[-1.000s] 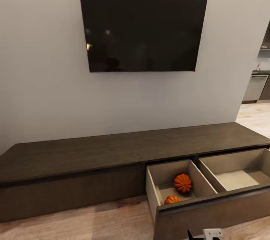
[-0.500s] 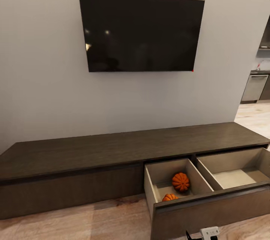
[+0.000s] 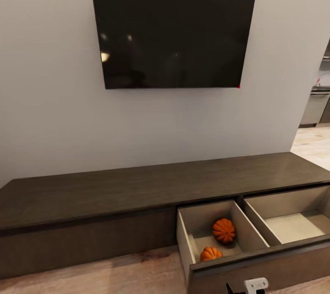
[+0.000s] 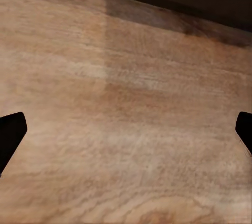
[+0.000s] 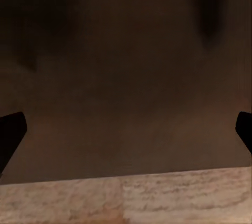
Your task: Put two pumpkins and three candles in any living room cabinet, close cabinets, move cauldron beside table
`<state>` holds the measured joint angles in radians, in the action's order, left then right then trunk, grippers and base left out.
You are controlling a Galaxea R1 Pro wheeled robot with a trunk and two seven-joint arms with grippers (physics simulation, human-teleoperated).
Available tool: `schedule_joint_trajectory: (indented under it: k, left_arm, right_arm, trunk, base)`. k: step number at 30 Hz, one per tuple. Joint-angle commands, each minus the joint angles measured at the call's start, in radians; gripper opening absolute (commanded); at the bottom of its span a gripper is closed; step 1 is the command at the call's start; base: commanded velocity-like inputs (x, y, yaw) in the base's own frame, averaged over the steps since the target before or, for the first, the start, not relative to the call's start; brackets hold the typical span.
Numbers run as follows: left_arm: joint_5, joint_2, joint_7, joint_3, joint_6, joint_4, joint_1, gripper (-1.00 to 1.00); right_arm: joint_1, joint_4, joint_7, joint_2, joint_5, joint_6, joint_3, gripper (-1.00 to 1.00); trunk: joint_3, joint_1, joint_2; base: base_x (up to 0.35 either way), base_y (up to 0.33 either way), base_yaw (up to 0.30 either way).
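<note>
Two orange pumpkins lie in the left compartment of the pulled-out drawer of the dark-brown cabinet: one toward the back, the other near the drawer's front. The drawer's right compartment holds nothing. Part of my right arm pokes in just before the drawer front. My right gripper is open, facing the dark drawer front close up. My left gripper is open over the plank floor. The candles, cauldron and table are out of view.
A black TV hangs on the grey wall above the cabinet. The cabinet's left drawer front is shut. Light wood floor runs along the cabinet's base. A kitchen doorway opens at the far right.
The head view has shifted slightly, so the TV and cabinet sit a little differently in the picture. The pumpkins and the open drawer have not moved.
</note>
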<state>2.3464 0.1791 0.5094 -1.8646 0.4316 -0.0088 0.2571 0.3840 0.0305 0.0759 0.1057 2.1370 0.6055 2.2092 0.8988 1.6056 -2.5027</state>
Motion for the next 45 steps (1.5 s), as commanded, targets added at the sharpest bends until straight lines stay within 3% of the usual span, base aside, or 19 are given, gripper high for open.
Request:
schedule_joint_trajectory:
  k: [1, 13, 41, 45]
  left_arm:
    - [0.010, 0.000, 0.003, -0.008, 0.003, -0.001, 0.000, 1.00]
    - [0.010, -0.010, 0.003, -0.008, 0.003, -0.002, 0.000, 1.00]
    - [0.010, -0.017, 0.003, -0.010, 0.002, -0.002, 0.001, 1.00]
    - [0.010, -0.023, 0.003, -0.009, 0.002, -0.002, 0.001, 1.00]
  right_arm:
    - [0.000, 0.000, 0.008, -0.001, 0.011, 0.002, 0.003, 1.00]
    - [0.000, 0.001, 0.007, -0.002, 0.008, 0.002, 0.004, 1.00]
    - [0.000, 0.000, -0.013, -0.009, 0.006, -0.001, 0.007, 1.00]
    - [0.000, 0.000, -0.021, -0.009, -0.004, 0.001, 0.034, 1.00]
  trunk:
    - [0.001, 0.000, 0.000]
    - [0.006, 0.000, 0.000]
    - [0.009, 0.000, 0.000]
    - [0.009, 0.000, 0.000]
  base:
    - [0.200, 0.000, 0.010]
    - [0.055, 0.000, 0.113]
    - [0.293, 0.000, 0.072]
    - [0.224, 0.000, 0.191]
